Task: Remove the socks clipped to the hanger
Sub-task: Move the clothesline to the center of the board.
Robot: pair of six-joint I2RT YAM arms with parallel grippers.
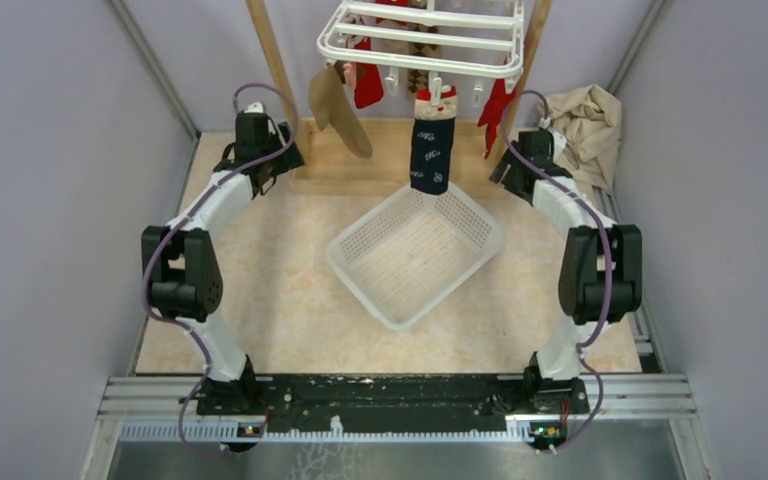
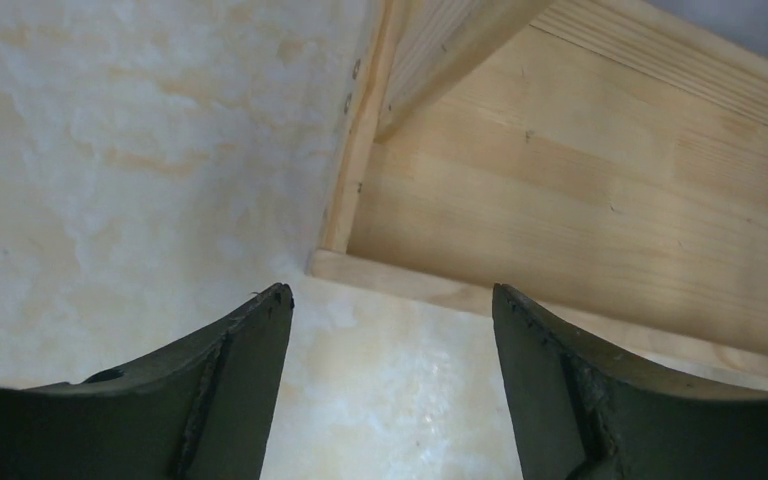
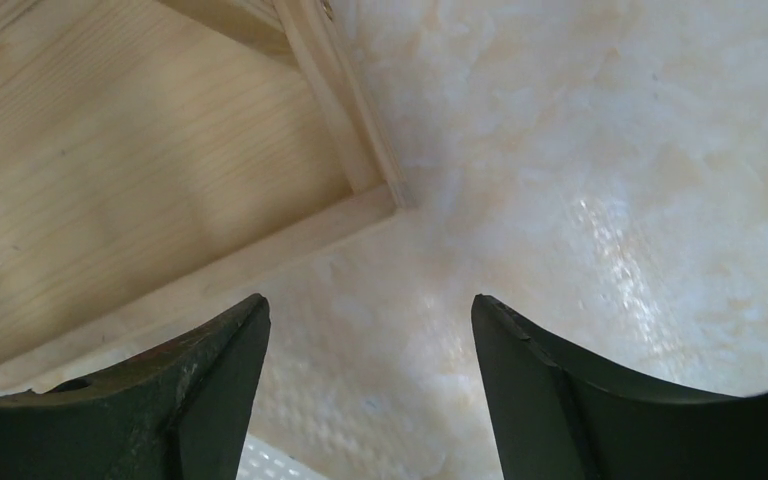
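L gripper (image 2: 390, 300), R gripper (image 3: 370, 305) wide, empty.
Navy sock (image 1: 431, 150) hangs vertical off hanger (image 1: 420, 38), up-left of R gripper, nearer it.

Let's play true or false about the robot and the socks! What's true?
The navy blue fabric sock hangs from the white plastic hanger. True.
The white perforated plastic basket holds two socks. False: the basket is empty.
The left claw grips a red sock. False: the left claw is open, holding nothing.
The right claw is open. True.
The tan fabric sock lies in the basket. False: the tan sock hangs from the hanger.
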